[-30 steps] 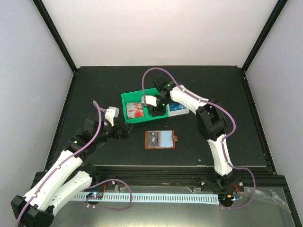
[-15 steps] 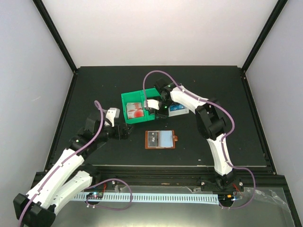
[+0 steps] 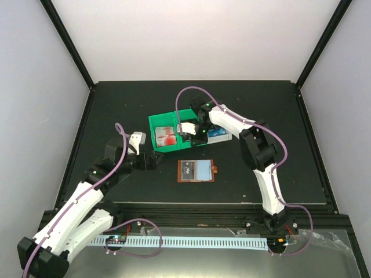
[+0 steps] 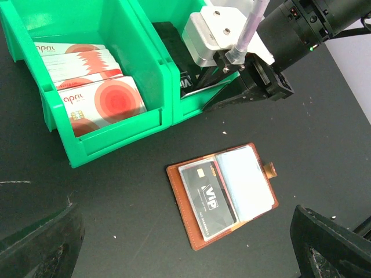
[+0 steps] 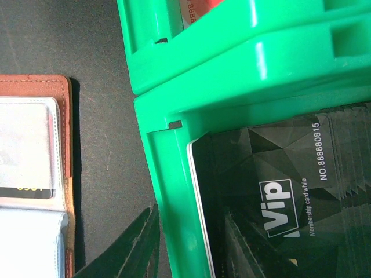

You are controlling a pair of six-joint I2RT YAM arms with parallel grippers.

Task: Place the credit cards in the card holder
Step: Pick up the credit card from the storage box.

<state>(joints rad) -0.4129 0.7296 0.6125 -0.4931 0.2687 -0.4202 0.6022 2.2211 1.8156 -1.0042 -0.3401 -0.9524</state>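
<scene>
In the right-hand green bin [image 5: 174, 191], right gripper [image 5: 191, 255] down at the black cards [image 5: 272, 191]

The jaws are about half apart. One finger looks to sit outside the bin's front wall and the other on the face of the front card, so I can't tell if anything is actually pinched yet. The left gripper [image 3: 153, 160] is spread wide and holds nothing, hanging just left of the card holder [image 4: 223, 194]. That lies open on the table [image 4: 133, 220] with one black card already in a pocket. The red-and-white cards [image 4: 95, 98] are in the neighbouring bin. My guess is these cards are light, stiff and slick, and they're packed on edge, so it'd be easy to grab two. I'd pinch the top edge of the front one, face to face, clear of the wall.
</scene>
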